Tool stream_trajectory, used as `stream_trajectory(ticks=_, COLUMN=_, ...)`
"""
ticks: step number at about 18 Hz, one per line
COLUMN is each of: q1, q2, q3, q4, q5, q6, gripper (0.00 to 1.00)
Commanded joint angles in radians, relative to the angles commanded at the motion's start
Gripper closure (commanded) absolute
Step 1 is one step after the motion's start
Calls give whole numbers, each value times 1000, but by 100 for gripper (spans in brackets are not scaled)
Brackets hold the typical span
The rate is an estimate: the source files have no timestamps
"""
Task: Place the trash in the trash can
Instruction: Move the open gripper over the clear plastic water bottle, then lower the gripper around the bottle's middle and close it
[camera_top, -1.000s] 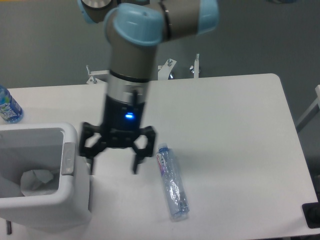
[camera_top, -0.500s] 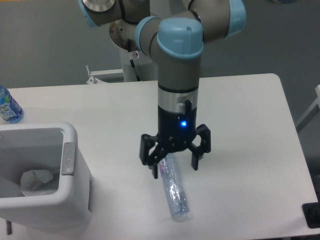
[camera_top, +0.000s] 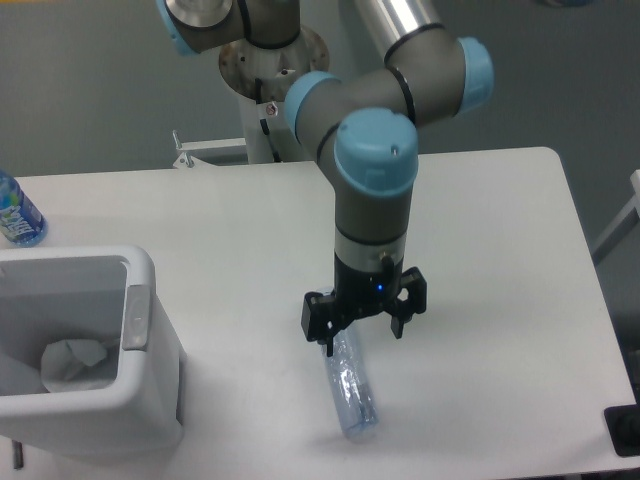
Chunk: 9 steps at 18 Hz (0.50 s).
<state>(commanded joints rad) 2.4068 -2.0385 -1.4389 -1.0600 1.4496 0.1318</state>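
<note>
Where gripper (camera_top: 364, 334) straddles crushed bottle (camera_top: 351, 390), label unreadable

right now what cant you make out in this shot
- Crushed bottle: its upper end is behind the gripper, so its cap, and any contact with the fingers, cannot be seen.
- Water bottle: cut off by the left edge.
- Trash can: left side cut off by the edge; the near wall hides part of the inside, only some of the white wrapper shows.

Hand (camera_top: 363, 331) now lower, over crushed bottle (camera_top: 351, 390).
</note>
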Motion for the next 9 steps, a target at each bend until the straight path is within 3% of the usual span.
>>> stream_trajectory(ticks=6, q1=-8, q2=-112, q3=44, q4=14, q5=-12, q6=109, gripper=0)
stream_trajectory(ticks=9, q1=-15, q2=-140, q3=45, q4=11, q5=-3, q6=104, gripper=0)
